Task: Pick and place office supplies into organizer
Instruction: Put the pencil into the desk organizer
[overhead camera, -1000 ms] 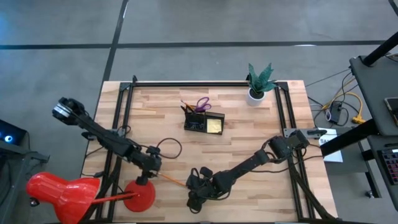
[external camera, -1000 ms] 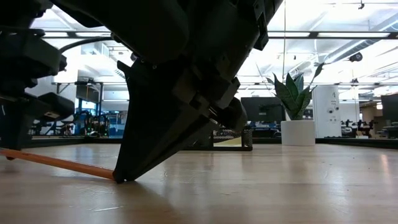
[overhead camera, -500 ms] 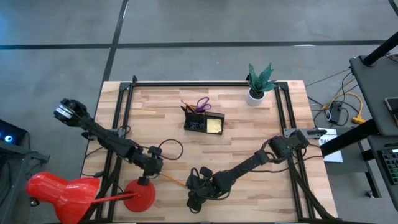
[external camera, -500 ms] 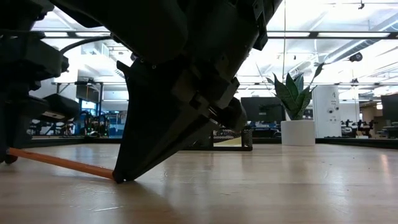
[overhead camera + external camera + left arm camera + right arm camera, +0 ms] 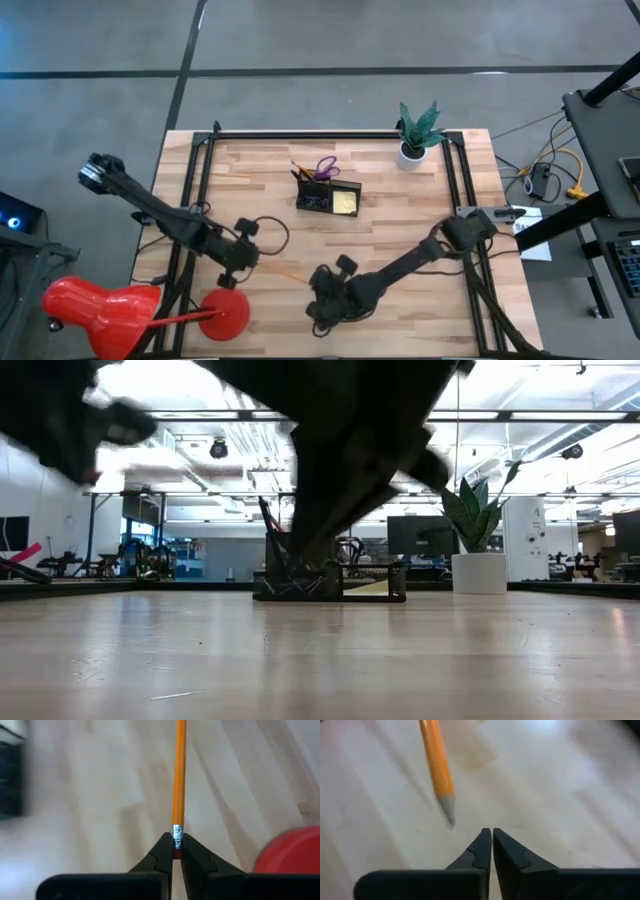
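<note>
Lying across the lower centre of the high view, pencil (image 5: 179, 780), orange, eraser end pinched between left gripper (image 5: 173, 851) fingers, lower left beside red lamp (image 5: 215, 313). Right gripper (image 5: 491, 840), lower centre, jaws pressed together on nothing, pencil tip just ahead of them. Organizer (image 5: 327, 194), upper centre, holds scissors (image 5: 327, 166) and yellow pad (image 5: 345, 202). Plant pot (image 5: 411, 153), upper right.

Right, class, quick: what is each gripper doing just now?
Left gripper: shut on the orange pencil, at its eraser end.
Right gripper: shut, holding nothing; the pencil tip lies just ahead.
</note>
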Action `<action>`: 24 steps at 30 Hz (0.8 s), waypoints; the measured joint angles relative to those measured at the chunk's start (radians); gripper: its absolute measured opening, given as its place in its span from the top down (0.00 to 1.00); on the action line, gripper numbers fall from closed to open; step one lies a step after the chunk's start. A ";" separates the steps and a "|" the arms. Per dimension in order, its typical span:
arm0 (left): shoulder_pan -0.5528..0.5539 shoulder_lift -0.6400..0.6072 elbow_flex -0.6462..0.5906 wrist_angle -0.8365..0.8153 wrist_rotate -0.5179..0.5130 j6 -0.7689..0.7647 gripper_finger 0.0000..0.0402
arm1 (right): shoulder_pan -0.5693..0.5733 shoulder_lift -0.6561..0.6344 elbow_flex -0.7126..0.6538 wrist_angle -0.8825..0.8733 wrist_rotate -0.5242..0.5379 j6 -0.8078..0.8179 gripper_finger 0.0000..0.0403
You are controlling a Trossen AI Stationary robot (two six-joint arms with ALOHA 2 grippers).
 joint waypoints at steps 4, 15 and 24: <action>0.025 -0.012 0.182 -0.248 -0.147 0.072 0.99 | 0.026 -0.047 0.001 -0.113 0.122 0.099 0.98; 0.281 0.178 0.592 -0.703 -0.565 0.491 0.99 | 0.115 -0.098 0.002 -0.271 0.258 0.420 0.98; 0.575 0.339 0.912 -0.888 -0.568 0.855 0.99 | 0.145 -0.098 0.004 -0.267 0.303 0.495 0.98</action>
